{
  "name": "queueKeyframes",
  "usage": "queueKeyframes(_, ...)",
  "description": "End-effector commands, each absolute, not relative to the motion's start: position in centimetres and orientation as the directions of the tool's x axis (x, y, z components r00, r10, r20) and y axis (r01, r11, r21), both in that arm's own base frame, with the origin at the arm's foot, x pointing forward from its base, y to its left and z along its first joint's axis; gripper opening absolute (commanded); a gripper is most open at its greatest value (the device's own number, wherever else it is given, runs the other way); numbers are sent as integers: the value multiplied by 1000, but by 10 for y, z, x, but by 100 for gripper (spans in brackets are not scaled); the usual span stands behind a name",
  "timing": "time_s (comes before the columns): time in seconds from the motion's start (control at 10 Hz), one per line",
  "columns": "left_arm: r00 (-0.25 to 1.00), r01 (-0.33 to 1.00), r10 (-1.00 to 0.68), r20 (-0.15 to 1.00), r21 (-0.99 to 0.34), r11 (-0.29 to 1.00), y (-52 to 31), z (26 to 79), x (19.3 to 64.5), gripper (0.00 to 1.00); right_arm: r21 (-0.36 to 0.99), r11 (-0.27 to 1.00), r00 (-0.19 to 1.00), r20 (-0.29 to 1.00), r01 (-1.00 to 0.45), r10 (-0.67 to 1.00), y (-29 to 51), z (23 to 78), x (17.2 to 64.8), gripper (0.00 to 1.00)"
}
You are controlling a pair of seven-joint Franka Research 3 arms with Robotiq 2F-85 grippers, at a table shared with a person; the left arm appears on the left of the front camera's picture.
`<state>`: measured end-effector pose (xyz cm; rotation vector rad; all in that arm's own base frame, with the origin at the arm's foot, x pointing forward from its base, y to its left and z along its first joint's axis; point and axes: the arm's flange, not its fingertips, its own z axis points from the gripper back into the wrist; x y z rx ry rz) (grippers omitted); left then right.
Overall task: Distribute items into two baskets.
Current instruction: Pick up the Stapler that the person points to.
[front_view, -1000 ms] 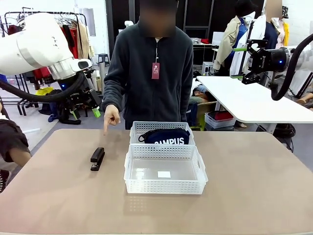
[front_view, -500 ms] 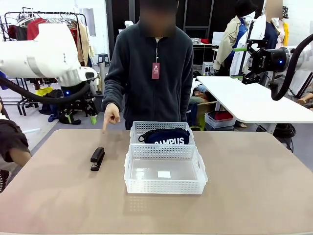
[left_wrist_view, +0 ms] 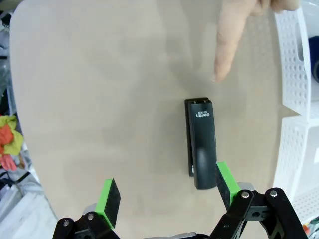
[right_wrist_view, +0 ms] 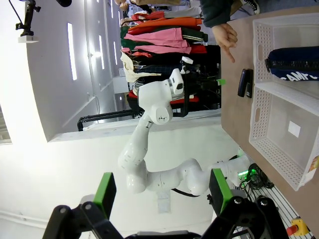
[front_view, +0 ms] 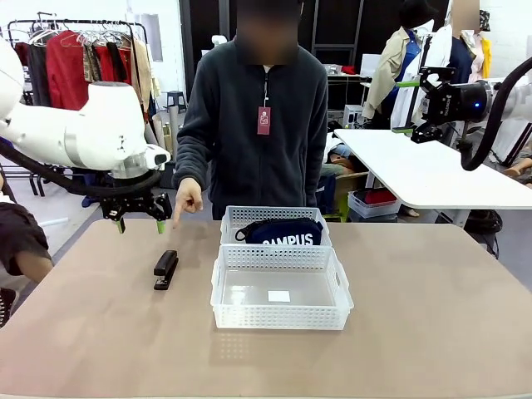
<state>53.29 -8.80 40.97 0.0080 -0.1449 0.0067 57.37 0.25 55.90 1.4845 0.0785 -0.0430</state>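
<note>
At the left, the left gripper [front_view: 140, 224] hangs wide open and empty over the table [front_view: 432, 316], just behind the stapler [front_view: 165, 268] lying flat on it. A person's hand [front_view: 189, 199] points down beside it. The pouch [front_view: 283, 231] sits in the far basket [front_view: 235, 214], right against the near basket [front_view: 278, 318]. High at right, the right gripper [front_view: 406, 106] gapes empty.

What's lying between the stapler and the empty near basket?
Only bare table separates the stapler from the near basket, as the front view shows.
</note>
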Motion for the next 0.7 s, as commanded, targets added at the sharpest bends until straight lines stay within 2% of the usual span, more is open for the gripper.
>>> queueKeyframes(0.0, 989, -25, 26, 143, -8, 1000, -98, 393, 541, 100, 994, 68, 996, -85, 84, 16, 4, 563, 574, 100)
queueKeyframes(0.3, 998, 7, -8, 60, 21, 1000, -108, 360, 559, 100, 994, 68, 996, -85, 84, 16, 4, 563, 574, 100)
queueKeyframes(0.6, 999, -9, 8, 42, 25, 1000, -119, 343, 562, 100, 994, 68, 996, -85, 84, 16, 4, 563, 574, 100)
